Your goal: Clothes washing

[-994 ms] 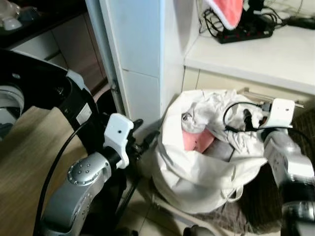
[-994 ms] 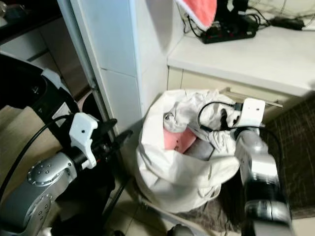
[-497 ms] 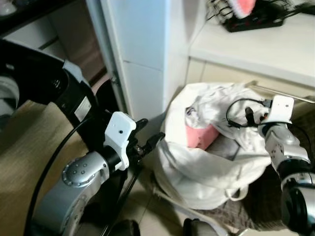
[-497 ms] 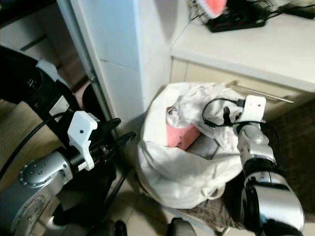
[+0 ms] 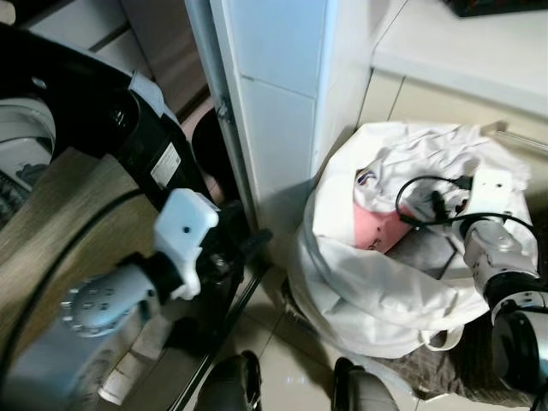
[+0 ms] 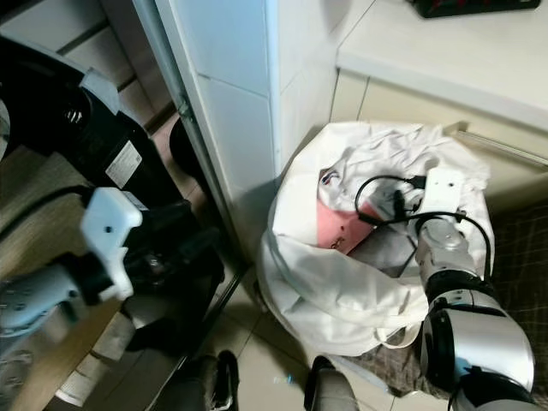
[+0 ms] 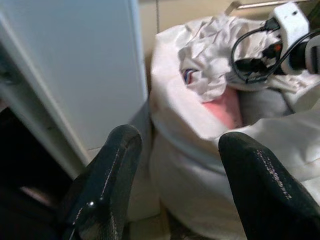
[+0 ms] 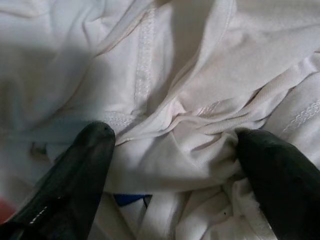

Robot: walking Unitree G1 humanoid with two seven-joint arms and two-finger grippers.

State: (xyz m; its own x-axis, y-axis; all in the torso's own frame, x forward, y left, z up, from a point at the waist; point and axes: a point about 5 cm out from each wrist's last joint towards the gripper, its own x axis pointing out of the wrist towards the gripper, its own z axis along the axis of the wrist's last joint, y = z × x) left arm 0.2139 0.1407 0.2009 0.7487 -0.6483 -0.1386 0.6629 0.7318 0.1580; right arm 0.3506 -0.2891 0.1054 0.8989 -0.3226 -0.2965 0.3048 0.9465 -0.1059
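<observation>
1. My left gripper (image 7: 175, 190): fingers spread wide, holding nothing, hovering low just beside the white laundry bag (image 5: 368, 291); I judge it waits in reserve.
2. Tiled floor (image 5: 282, 360), pale and glossy, carrying the bag; a dark woven mat (image 5: 445, 377) lies under the bag's near right side.
3. White laundry bag: mouth open, slumped, stuffed with clothes, the task's load.
4. My right gripper (image 8: 175, 150): fingers (image 8: 80, 170) apart and pressed into a crumpled white garment (image 8: 200, 100) inside the bag, placed to pinch a fold; not yet closed.
5. Pink cloth (image 5: 377, 227), below the white garment.
6. White tiled pillar (image 5: 274, 94), touching the bag.
7. Pale counter (image 5: 462, 43), beyond.
</observation>
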